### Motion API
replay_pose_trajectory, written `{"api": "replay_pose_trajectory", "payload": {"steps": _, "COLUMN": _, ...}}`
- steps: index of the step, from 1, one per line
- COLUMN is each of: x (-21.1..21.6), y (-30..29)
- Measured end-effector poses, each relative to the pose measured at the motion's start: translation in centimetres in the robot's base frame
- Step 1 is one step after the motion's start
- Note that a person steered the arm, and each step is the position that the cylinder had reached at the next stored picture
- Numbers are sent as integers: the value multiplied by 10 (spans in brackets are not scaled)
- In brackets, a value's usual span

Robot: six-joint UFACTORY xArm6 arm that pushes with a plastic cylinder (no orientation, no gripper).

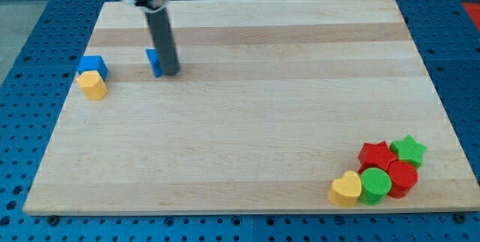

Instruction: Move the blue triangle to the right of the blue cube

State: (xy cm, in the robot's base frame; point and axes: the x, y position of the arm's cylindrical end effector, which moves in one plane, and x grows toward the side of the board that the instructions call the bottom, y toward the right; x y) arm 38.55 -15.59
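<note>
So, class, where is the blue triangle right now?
The blue triangle sits at the view's upper left, pressed against the left of my tip, to the right of the blue cube and yellow block.

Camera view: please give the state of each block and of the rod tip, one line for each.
My tip: on the board, against the right side of the blue triangle.
Blue triangle block: partly hidden by the rod, right of the blue cube, apart.
Blue cube block: touching the yellow block.
Yellow block: below the cube.
Yellow heart, green cylinder, red blocks, green star: clustered bottom right.
</note>
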Motion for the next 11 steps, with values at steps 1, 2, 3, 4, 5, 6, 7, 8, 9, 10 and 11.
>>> {"api": "replay_pose_trajectory", "payload": {"steps": 1, "x": 6, "y": -2}}
{"api": "replay_pose_trajectory", "payload": {"steps": 2, "x": -17, "y": 30}}
{"api": "replay_pose_trajectory", "payload": {"steps": 3, "x": -48, "y": 24}}
{"api": "replay_pose_trajectory", "payload": {"steps": 4, "x": -41, "y": -25}}
{"api": "replay_pose_trajectory", "payload": {"steps": 5, "x": -21, "y": -58}}
{"api": "replay_pose_trajectory", "payload": {"steps": 6, "x": -21, "y": -48}}
{"api": "replay_pose_trajectory", "payload": {"steps": 7, "x": -30, "y": 7}}
{"api": "replay_pose_trajectory", "payload": {"steps": 8, "x": -15, "y": 28}}
{"api": "replay_pose_trajectory", "payload": {"steps": 9, "x": 8, "y": 19}}
{"api": "replay_pose_trajectory", "payload": {"steps": 10, "x": 23, "y": 4}}
{"api": "replay_pose_trajectory", "payload": {"steps": 11, "x": 31, "y": -3}}
